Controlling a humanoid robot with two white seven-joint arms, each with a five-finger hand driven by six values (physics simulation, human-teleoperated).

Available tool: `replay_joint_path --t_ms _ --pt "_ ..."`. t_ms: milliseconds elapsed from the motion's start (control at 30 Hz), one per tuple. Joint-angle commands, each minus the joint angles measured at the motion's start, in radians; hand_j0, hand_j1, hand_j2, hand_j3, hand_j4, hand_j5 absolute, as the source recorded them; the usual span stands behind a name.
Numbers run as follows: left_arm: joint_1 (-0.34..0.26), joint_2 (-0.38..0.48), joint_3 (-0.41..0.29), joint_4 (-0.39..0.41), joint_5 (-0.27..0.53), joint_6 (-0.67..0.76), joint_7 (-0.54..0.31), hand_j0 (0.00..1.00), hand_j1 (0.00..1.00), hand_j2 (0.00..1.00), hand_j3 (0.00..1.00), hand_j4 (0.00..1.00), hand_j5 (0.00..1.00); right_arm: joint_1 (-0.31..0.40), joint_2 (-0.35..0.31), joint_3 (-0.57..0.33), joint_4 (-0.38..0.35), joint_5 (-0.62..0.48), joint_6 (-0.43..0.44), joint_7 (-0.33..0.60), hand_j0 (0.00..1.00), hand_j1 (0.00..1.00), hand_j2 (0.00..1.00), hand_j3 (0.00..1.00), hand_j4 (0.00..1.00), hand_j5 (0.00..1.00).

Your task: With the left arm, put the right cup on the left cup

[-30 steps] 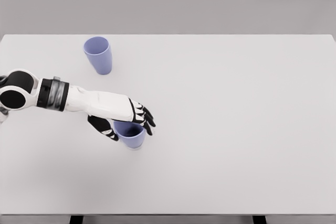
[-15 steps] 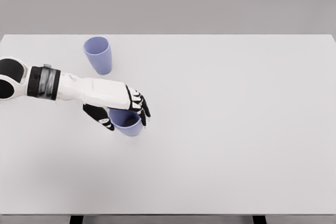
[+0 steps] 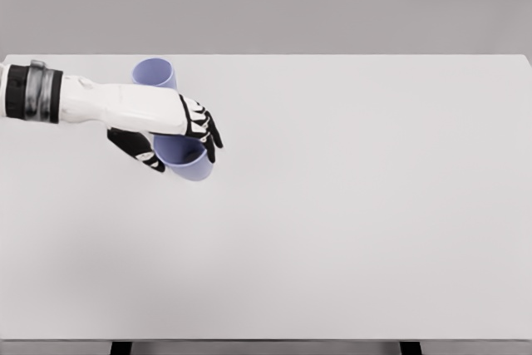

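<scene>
Fingers [image 3: 204, 132] of my left hand [image 3: 170, 135] were curled around the right cup [image 3: 187, 158], thumb on its near side and the rest wrapped over its far rim, so the lilac cup hung in my grip with its mouth facing up and its body pointing down, clear of the table [image 3: 357, 205] as far as the faint shadow below it suggested. Just past my knuckles, up and a little to the left of my fingertips, stood the left cup [image 3: 154, 72], of which only the rim and upper wall showed, since my palm and wrist covered the rest. It stood upright, its long axis vertical like that of the cup I held, so the two were near and roughly parallel but not yet lined up; I judged that the held cup's base lay nearer me than the other's open mouth. The coming move would turn on carrying my fingers farther away and slightly leftward until one axis sat over the other, then lowering. My right arm was nowhere to be seen.
</scene>
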Motion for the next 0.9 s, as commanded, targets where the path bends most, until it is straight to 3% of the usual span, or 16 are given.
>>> replay_joint_path --t_ms 0,867 --pt "-0.002 0.009 -0.001 0.003 0.006 0.002 0.0 0.61 0.61 0.61 0.61 0.61 0.61 0.0 0.0 0.0 0.0 0.0 0.0 0.0 1.0 1.0 1.0 1.0 1.0 1.0" --pt "-0.161 -0.016 -0.005 0.256 0.003 0.002 0.0 0.61 0.61 0.61 0.61 0.61 0.61 0.0 0.0 0.0 0.0 0.0 0.0 0.0 1.0 1.0 1.0 1.0 1.0 1.0"
